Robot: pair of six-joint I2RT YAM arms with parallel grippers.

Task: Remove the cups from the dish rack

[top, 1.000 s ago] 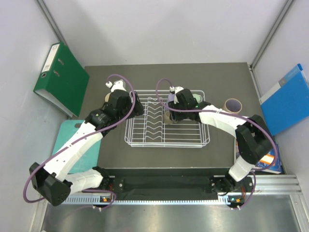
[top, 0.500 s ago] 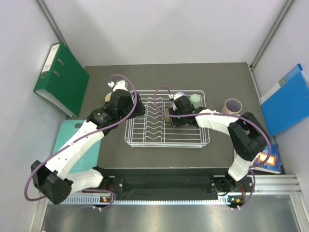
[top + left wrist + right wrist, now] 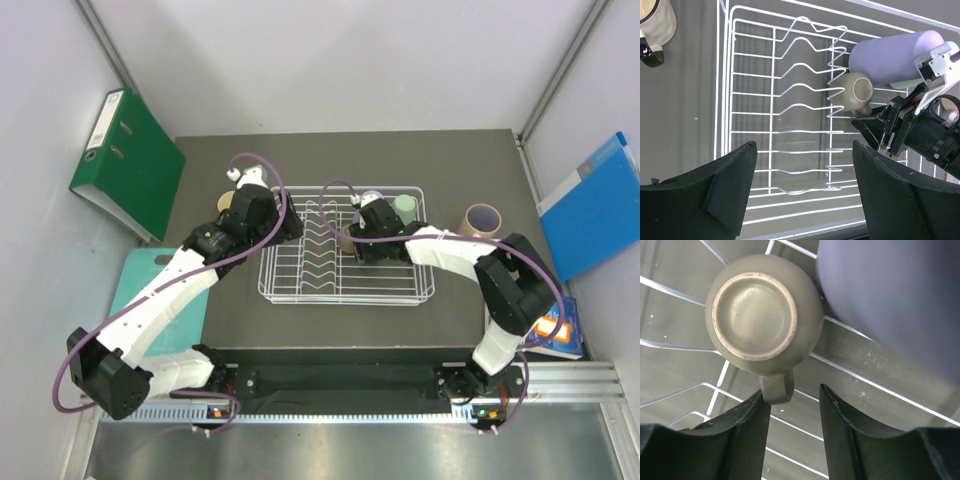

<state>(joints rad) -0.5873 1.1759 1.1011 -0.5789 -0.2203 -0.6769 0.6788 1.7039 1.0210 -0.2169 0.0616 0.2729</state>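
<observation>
Vs one second back: seeing right gripper (image 3: 792,410) brought slightly nearer over the dish rack (image 3: 345,297), down to the olive-tan mug (image 3: 754,315). Still in view: the lavender tumbler (image 3: 372,197) and mint-green cup (image 3: 404,205), both partly visible beside that wrist before. Hardly any shift over the last half second. Reading its jaws as part-spread, straddling the mug handle (image 3: 776,387): handle against one finger, gap to the other, so no pinch. Mug mid-rack, just right of the zigzag plate slots (image 3: 805,90), base turned toward the cameras.

Holding about where it was: left gripper (image 3: 805,200), over the rack's left edge, jaws wide apart, nothing between them (only wire below).

Surroundings, near to far: book (image 3: 560,335) at near right, teal mat (image 3: 135,275) on the table (image 3: 240,160) on the left. Inside the rack: tumbler on its side along the far rail, mint-green cup just beside it. Out on the table: cream mug (image 3: 657,20) just outside the rack's far left corner, purplish cup (image 3: 483,218) upright, well right of the rack. Against the left wall, green binder (image 3: 125,160); at the right wall, blue folder (image 3: 595,205).

In the way: tumbler crowding the mug's far side (contact unclear), slot wires hard on its left. From the top view, mug mostly hidden under the right wrist.
</observation>
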